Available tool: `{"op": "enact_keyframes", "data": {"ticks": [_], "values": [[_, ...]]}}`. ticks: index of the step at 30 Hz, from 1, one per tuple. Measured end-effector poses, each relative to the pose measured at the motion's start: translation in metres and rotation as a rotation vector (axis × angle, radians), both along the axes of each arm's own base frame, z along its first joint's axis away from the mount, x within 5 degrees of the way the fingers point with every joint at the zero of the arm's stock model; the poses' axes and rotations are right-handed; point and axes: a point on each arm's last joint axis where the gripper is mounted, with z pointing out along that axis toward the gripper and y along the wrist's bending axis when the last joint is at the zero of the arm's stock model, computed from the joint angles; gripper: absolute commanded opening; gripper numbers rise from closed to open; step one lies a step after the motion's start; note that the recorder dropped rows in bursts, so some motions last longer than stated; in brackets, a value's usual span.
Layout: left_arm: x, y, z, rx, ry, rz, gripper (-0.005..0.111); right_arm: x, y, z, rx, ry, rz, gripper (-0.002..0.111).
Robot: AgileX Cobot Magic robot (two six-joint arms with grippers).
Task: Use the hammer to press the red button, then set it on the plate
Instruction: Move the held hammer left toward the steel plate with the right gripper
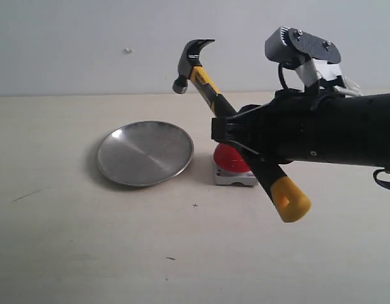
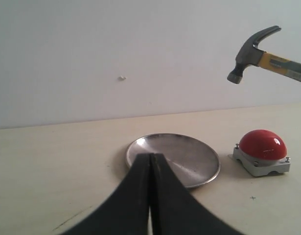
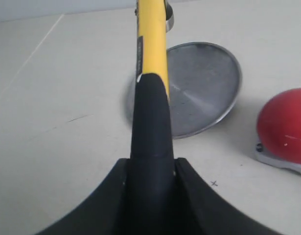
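Observation:
My right gripper (image 1: 236,130) is shut on the hammer's black handle and holds the hammer (image 1: 207,79) tilted in the air, dark head up and to the left, yellow end (image 1: 291,200) low at the right. The red button (image 1: 230,159) on its grey base sits on the table behind the arm, partly hidden. To its left lies the silver plate (image 1: 144,152). In the right wrist view the hammer (image 3: 151,73) runs out from the gripper (image 3: 151,166) over the plate (image 3: 209,78), with the button (image 3: 283,125) beside it. My left gripper (image 2: 150,161) is shut and empty, held high above the table.
A pale tabletop (image 1: 87,240) runs to a plain light wall behind. The left wrist view shows the button (image 2: 263,145) right of the plate and the hammer head (image 2: 248,51) high above it. A small cross mark (image 1: 195,205) is on the table in front.

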Motion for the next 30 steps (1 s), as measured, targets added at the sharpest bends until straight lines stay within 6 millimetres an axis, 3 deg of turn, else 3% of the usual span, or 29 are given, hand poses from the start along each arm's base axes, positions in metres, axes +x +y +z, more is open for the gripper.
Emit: {"op": "enact_keyframes", "data": {"ticks": [7,19,25,30], "values": [[0.000,0.000,0.000,0.001,0.002,-0.004,0.000,0.019,0.012,-0.013,0.068,0.106,-0.025,0.000],[0.000,0.000,0.000,0.001,0.002,-0.004,0.000,0.103,0.050,-0.036,0.088,0.150,-0.082,0.000],[0.000,0.000,0.000,0.002,0.001,-0.004,0.000,0.141,0.067,-0.060,0.105,0.178,-0.106,0.000],[0.000,0.000,0.000,0.002,0.001,-0.004,0.000,0.159,0.074,-0.083,0.065,0.189,-0.153,0.000]]}}
